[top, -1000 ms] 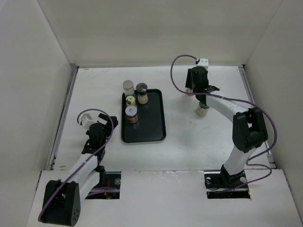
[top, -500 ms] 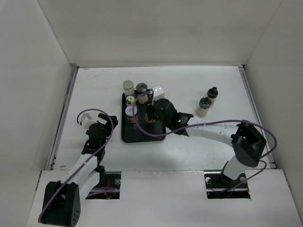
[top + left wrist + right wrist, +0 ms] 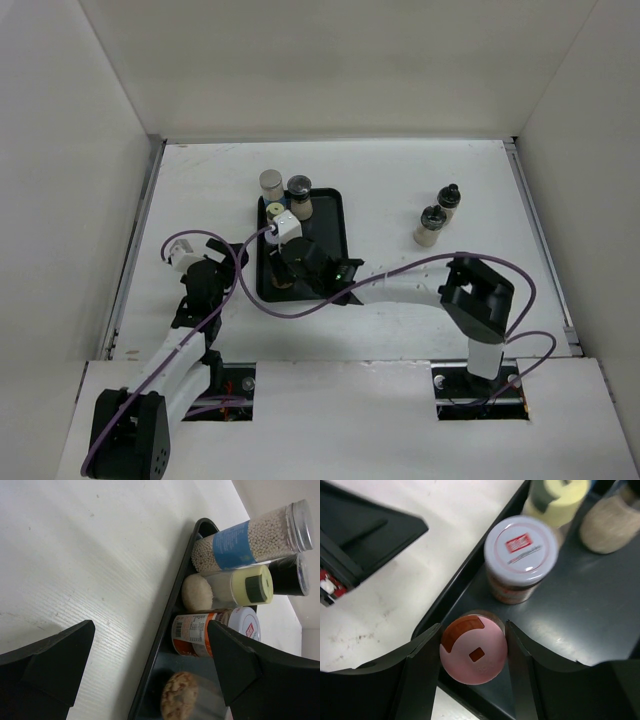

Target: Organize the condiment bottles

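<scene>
Pink-lidded jar [image 3: 473, 652] — now at tray [image 3: 600, 630] corner

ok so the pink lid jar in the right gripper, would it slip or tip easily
Probably rigid: the pink-lidded jar shows no denting in the right gripper. Its round body could twist in a loose pinch. It is close to the tray rim and the white-lidded jar, so a nudge might tip it against either.

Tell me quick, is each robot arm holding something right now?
Left end effector: open, empty.
Right end effector: closed on the pink-lid jar.
</scene>
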